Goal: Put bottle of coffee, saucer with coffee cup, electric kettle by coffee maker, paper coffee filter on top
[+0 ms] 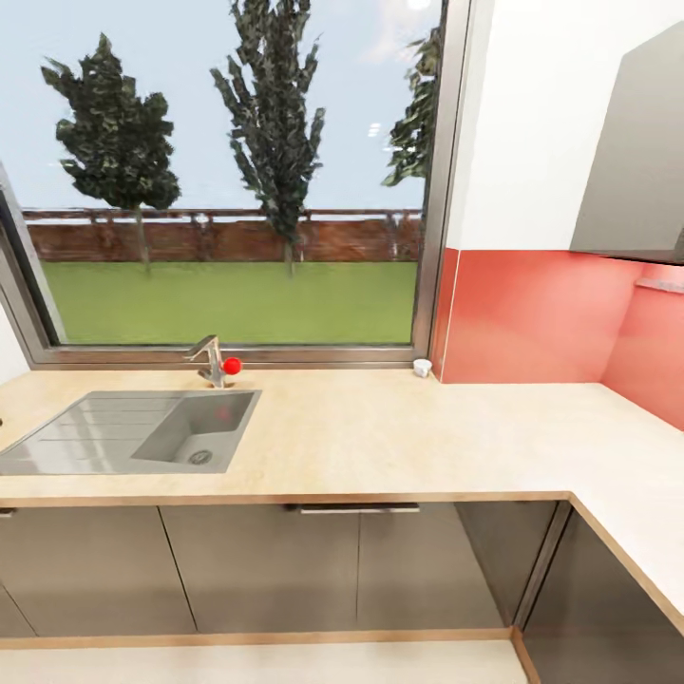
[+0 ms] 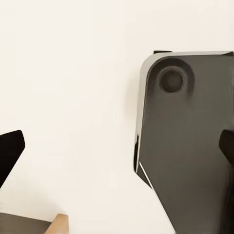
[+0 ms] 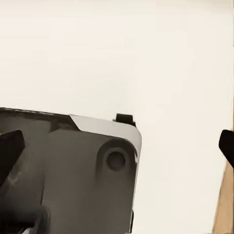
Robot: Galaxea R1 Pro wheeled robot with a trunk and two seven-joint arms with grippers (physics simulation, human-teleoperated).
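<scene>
I am in a home kitchen. A long beige wood-grain counter (image 1: 399, 437) runs along the wall and turns a corner at my right, over grey cabinet fronts (image 1: 256, 565) with a bar handle (image 1: 356, 509). A grey sink (image 1: 133, 432) with a drainboard is set into it, a metal tap (image 1: 207, 359) behind. Above the sink a wide window (image 1: 228, 171) looks onto lawn, trees and a wooden fence. A red backsplash (image 1: 532, 318) and a grey wall cupboard (image 1: 636, 161) stand at my right.

bench (image 1: 399, 437): 1, L-shaped | sink (image 1: 123, 432): 1, lower left of frame | tap (image 1: 209, 359): 1, with 1 red knob (image 1: 232, 365) | small white cup (image 1: 422, 368): 1, centre right by the window | window (image 1: 237, 171): 1 | trees (image 1: 271, 114): 3 | wall cabinet (image 1: 636, 161): 1, upper right | drawer handle (image 1: 356, 509): 1
</scene>
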